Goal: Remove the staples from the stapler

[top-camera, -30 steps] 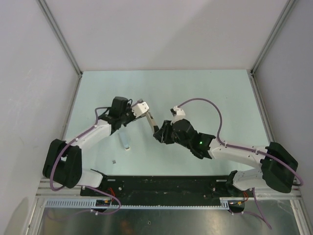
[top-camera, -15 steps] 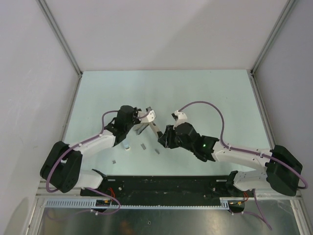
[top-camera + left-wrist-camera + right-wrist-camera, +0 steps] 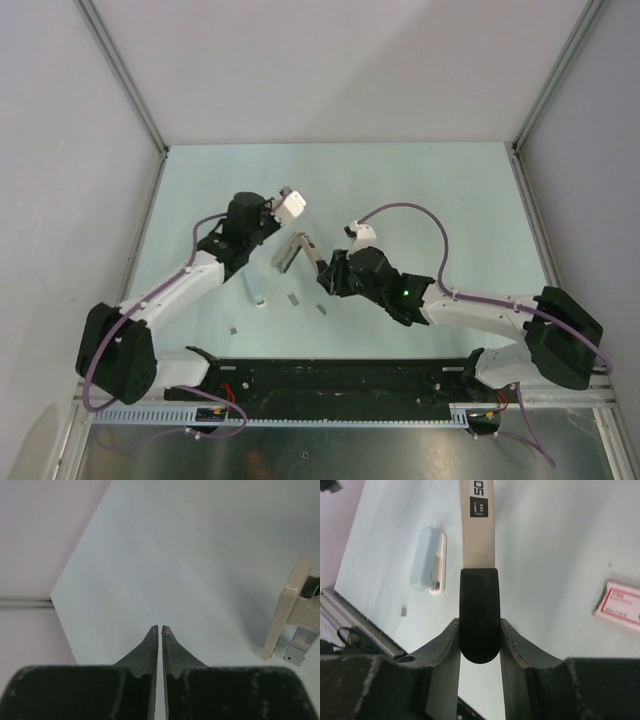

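The staples are seen lying loose on the table. One short strip lies just below the stapler in the top view, and a second strip lies just to the right of the first. A tiny bit lies farther down and to the left of the stapler. The stapler is pinched at its black end by the right gripper, with a finger pressed against each side, and its beige body is pointed away from that gripper. In the left wrist view a metal part is seen beside the stapler's beige arm. The left gripper is kept apart from the stapler, up and to its left, with its fingers pressed together on nothing. A light blue piece with a white end lies left of the stapler. A red-and-white box is seen to the stapler's right in the right wrist view.
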{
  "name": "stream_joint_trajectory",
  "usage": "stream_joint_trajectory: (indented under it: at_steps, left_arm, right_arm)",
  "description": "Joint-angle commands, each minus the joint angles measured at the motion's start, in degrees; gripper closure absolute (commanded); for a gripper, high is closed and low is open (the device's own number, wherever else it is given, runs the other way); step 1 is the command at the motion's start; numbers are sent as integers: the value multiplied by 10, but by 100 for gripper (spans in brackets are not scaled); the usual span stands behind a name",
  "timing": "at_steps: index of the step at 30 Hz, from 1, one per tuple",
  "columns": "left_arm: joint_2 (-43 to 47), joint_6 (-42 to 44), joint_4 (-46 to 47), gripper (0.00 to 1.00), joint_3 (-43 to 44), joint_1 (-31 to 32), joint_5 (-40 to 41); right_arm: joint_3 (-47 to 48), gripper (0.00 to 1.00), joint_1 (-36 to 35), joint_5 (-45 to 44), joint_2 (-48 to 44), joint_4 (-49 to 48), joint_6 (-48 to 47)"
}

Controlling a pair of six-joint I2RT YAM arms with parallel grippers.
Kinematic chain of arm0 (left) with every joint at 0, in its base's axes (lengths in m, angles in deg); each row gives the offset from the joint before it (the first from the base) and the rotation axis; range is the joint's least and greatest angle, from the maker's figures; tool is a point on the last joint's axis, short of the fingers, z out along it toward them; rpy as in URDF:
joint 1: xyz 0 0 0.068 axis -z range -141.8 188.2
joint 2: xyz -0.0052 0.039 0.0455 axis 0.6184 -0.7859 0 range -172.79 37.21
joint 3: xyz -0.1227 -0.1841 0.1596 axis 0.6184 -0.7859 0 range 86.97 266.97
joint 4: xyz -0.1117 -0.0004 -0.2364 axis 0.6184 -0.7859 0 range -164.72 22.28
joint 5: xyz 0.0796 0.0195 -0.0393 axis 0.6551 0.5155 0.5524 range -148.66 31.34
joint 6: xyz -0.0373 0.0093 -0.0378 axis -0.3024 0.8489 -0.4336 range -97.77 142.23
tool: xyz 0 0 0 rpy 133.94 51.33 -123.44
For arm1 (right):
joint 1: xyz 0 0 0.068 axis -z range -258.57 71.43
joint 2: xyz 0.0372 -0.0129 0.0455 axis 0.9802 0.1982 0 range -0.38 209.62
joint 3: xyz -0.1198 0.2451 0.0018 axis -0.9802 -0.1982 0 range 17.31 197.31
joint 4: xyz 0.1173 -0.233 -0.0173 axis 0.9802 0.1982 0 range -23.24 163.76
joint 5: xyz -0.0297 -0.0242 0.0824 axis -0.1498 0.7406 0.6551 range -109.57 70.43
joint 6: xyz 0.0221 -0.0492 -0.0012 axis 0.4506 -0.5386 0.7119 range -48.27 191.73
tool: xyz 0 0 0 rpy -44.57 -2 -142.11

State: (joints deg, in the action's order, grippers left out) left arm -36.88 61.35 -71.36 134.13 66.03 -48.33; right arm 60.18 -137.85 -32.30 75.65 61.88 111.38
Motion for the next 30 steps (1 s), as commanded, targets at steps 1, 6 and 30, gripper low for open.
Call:
stream_joint_trajectory:
  at_steps: [1, 6, 30]
  left_arm:
    - [48, -111, -86, 90, 69, -45, -60]
    - [93, -135, -123, 89, 74, -83, -86]
    - [184, -171, -175, 54, 24, -167, -157]
  right_arm:
    - [74, 100, 15, -62, 57, -53, -45]
    - [150, 100, 30, -95, 150, -83, -83]
    - [496, 99, 41, -217, 470, -11, -278]
